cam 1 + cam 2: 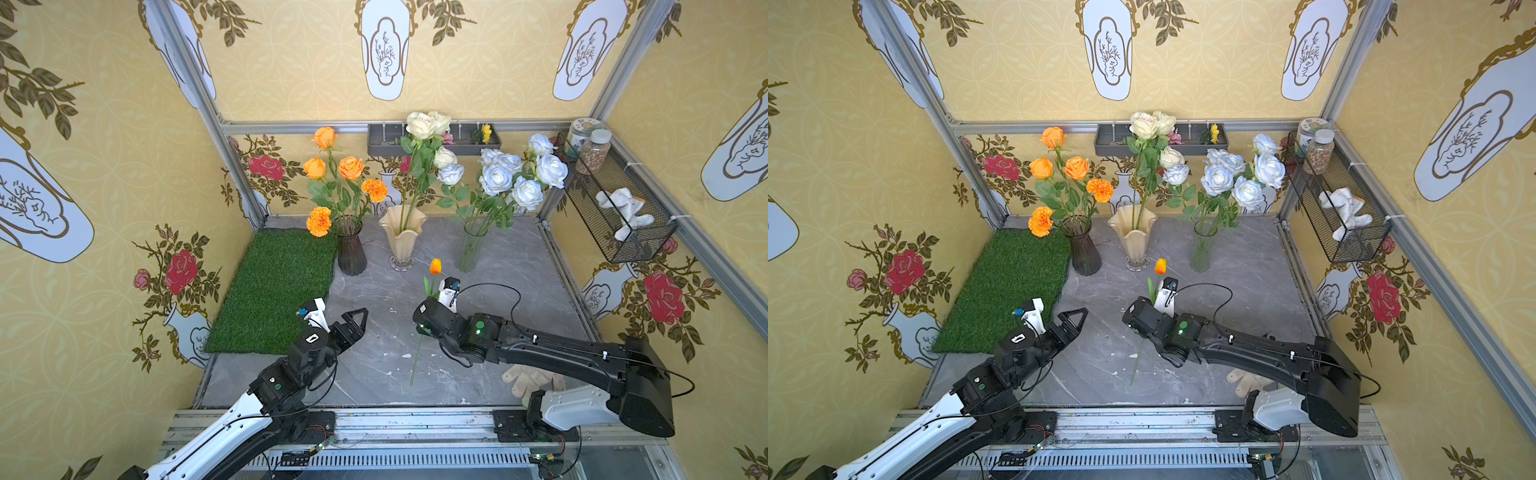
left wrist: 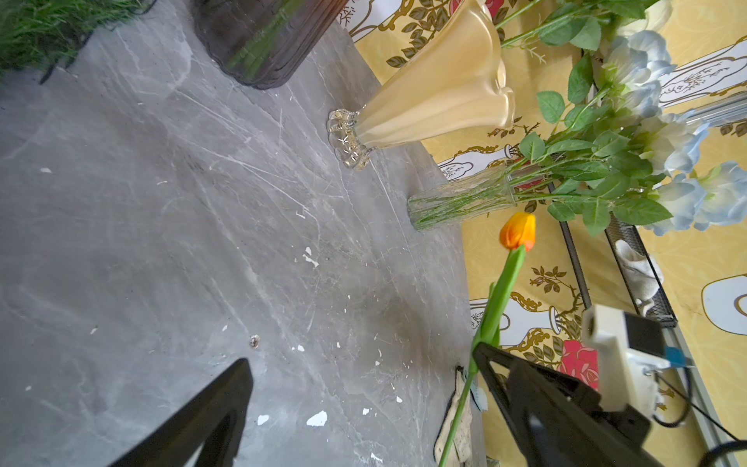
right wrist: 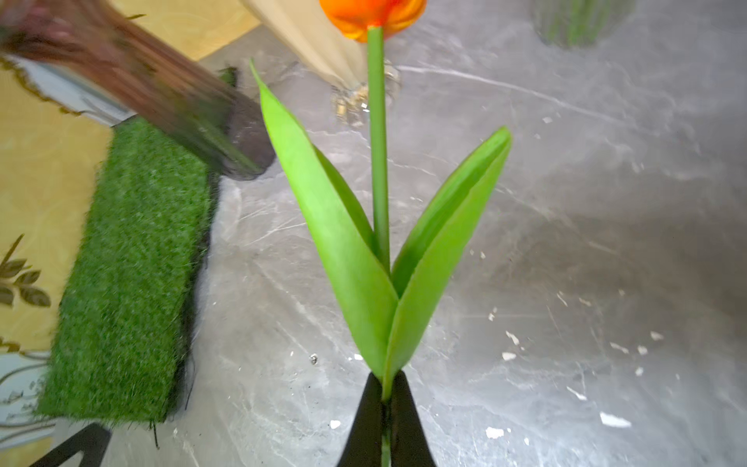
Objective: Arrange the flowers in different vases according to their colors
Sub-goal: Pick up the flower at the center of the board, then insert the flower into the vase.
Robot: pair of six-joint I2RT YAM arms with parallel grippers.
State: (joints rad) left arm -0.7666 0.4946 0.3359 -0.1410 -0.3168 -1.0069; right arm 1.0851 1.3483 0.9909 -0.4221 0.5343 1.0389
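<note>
Our right gripper (image 3: 386, 394) is closed on the orange tulip (image 3: 380, 194), pinching the thin stem just where the two leaves fork. The bloom stands upright above the jaws. A long bare length of stem hangs below toward the table (image 1: 498, 299); we cannot tell whether its end touches. Our left gripper (image 1: 358, 327) is wide open and empty, hovering by the near corner of the grass mat (image 1: 274, 291).

We judge the step to be carrying this tulip to the dark purple vase (image 1: 351, 253), which holds the orange roses and marigolds (image 1: 351, 167) and stands just beside the mat. The cream vase (image 1: 402, 241) and the clear vase (image 1: 469, 249) stand further right.

To do it well, we should lift first, until the stem's lower end is above the purple rim. Then we travel left in front of the cream vase, not over it. So thin a stem may swing in the pinch, so we go slowly and keep it plumb.

The mouth looks crowded and one marigold droops on the mat side. We would therefore enter from the near side, thread the stem end into a gap, and release only once it is well down. The free left gripper could steady the vase.
</note>
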